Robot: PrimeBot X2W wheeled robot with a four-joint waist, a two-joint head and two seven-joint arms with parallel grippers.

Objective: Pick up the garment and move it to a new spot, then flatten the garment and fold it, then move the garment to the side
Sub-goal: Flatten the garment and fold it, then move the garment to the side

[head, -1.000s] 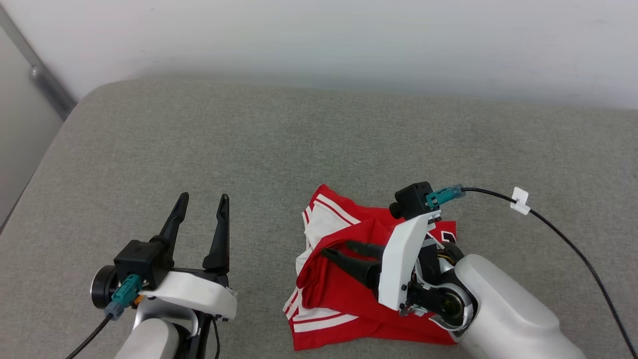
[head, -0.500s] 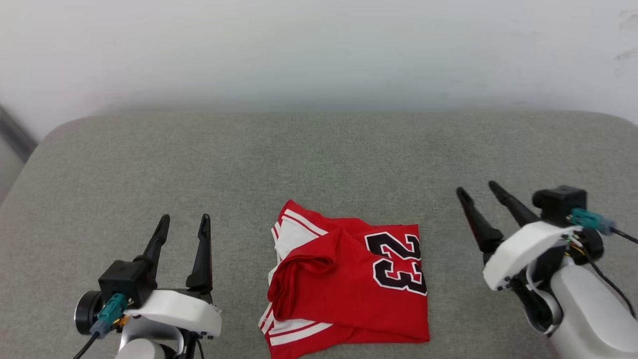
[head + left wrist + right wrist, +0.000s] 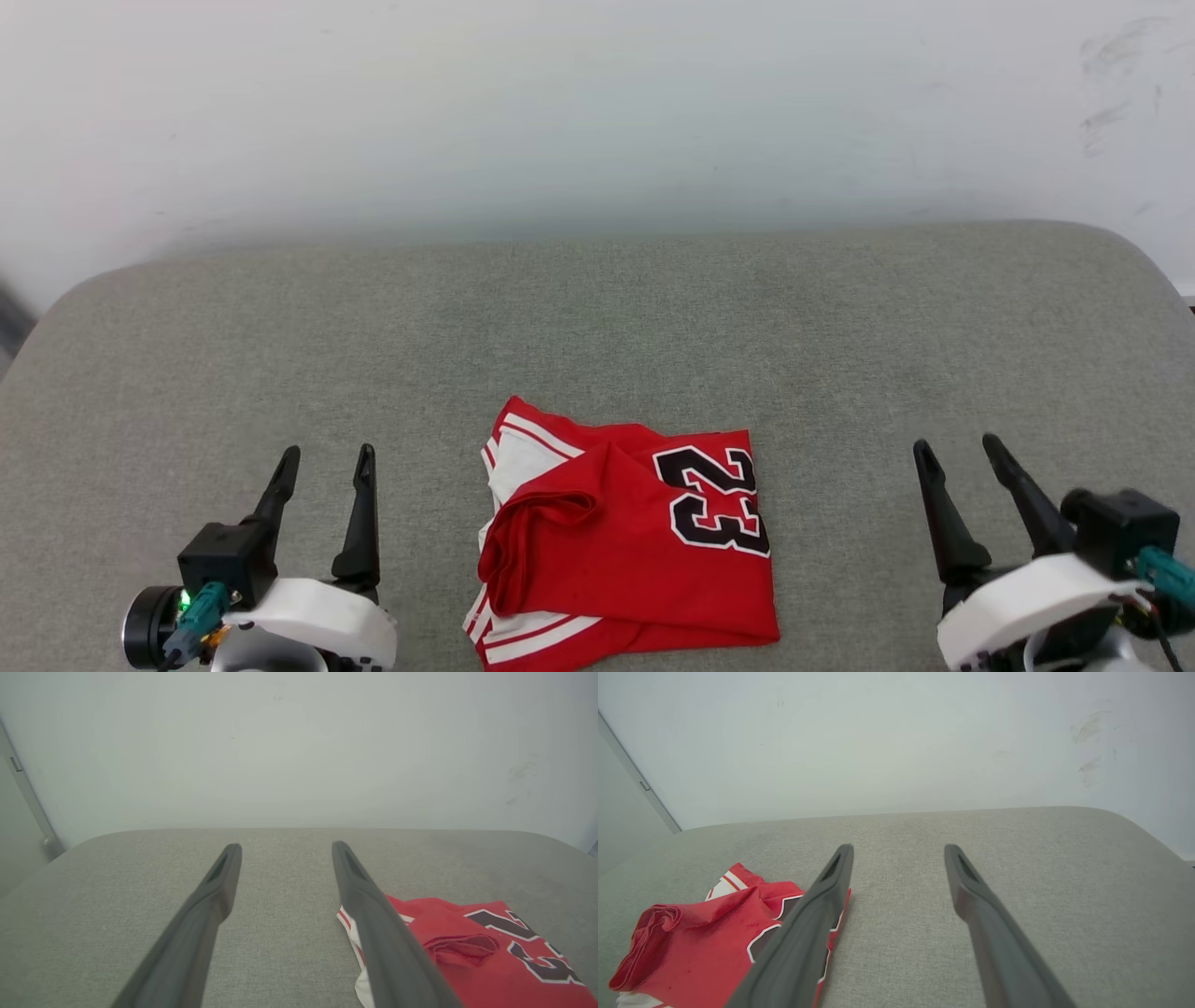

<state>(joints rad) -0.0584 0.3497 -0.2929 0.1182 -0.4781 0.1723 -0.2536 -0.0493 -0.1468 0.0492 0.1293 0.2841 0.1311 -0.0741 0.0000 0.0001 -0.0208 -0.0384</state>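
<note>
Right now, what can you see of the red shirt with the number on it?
The red jersey shirt lies folded into a rough square on the grey fabric cushion. A dark "23" edged in white faces up, turned sideways. White sleeve cloth with red stripes pokes out on the robot's left, beside a bunched red fold. It looks soft and rumpled. Only the cushion touches it.

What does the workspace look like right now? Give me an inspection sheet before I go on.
Surface: grey fabric cushion, rounded corners.
Job's things: garment folded, lying flat between the arms, "23" facing up, white sleeve showing at its left.
Clutter: nothing seen.
Grippers: left gripper open, empty; right gripper open, empty; both apart from the garment.
Cables: left teal plug and right teal plug sit at the wrist cameras.
Surroundings: pale wall behind, scuff marks at its upper right.
</note>
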